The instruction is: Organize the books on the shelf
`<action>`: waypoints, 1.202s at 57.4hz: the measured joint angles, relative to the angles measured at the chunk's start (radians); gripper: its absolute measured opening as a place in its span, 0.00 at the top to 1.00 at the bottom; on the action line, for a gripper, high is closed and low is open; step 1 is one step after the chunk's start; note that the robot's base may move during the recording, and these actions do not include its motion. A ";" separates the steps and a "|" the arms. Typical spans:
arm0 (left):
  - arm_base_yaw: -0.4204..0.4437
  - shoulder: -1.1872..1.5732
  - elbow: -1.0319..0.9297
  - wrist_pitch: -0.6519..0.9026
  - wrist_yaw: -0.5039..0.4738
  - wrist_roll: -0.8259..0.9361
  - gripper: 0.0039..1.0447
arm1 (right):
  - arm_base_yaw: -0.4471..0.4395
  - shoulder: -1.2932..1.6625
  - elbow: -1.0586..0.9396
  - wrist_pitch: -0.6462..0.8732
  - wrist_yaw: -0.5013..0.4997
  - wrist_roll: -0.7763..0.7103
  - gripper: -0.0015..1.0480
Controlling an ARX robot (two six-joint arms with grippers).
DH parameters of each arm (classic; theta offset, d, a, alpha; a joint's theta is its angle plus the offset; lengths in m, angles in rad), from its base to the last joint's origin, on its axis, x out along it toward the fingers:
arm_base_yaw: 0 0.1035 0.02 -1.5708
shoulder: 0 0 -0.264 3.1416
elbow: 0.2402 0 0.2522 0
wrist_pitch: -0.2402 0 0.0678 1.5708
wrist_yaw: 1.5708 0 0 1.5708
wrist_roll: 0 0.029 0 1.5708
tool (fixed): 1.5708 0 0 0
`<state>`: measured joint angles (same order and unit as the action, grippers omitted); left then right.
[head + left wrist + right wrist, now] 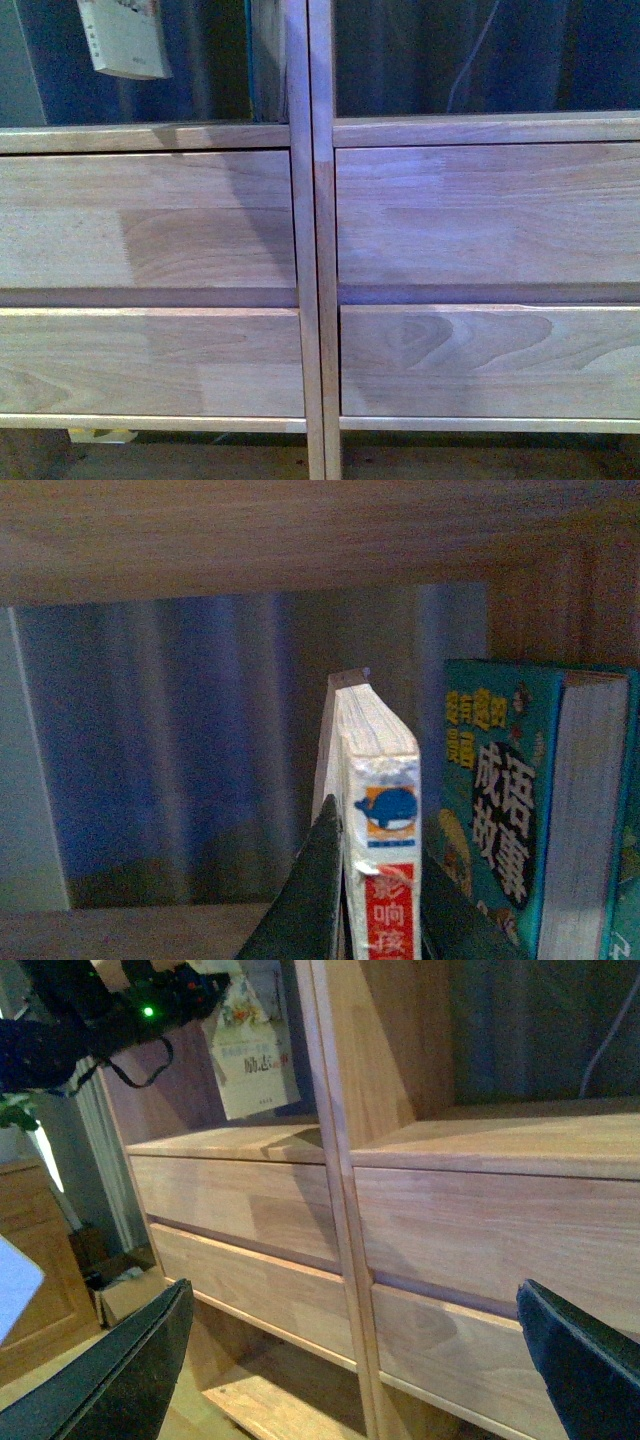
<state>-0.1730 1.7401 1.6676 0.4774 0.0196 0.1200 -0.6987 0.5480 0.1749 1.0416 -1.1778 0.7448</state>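
My left claw (378, 885) is closed on the white book (385, 780), pinching it across both covers near the spine. I hold it upright so it can go in on edge. The book is inside the upper left compartment of the shelf (310, 250), clear of the compartment floor. It is left of the teal book (490, 780), which stands at the right end by the divider. The gap between the two is wide, and they do not touch. My right claw (355, 1300) is wide open and empty, facing the drawer fronts (480, 215), out of the left arm's way. Judgement: placing is under way. Next I lower the book and close it up against the teal one.
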 joint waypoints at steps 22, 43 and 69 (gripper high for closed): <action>-0.002 0.168 0.187 -0.029 0.028 0.140 0.94 | 0.055 -0.068 -0.003 -0.111 0.066 -0.159 0.07; -0.005 0.310 0.321 -0.037 0.040 0.190 0.94 | 0.055 -0.068 -0.003 -0.111 0.068 -0.163 0.07; -0.038 0.360 0.330 0.006 0.062 0.257 0.55 | 0.055 -0.068 -0.003 -0.111 0.067 -0.163 0.07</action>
<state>-0.2108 2.1006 1.9980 0.4835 0.0814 0.3775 -0.6434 0.4805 0.1722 0.9310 -1.1107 0.5819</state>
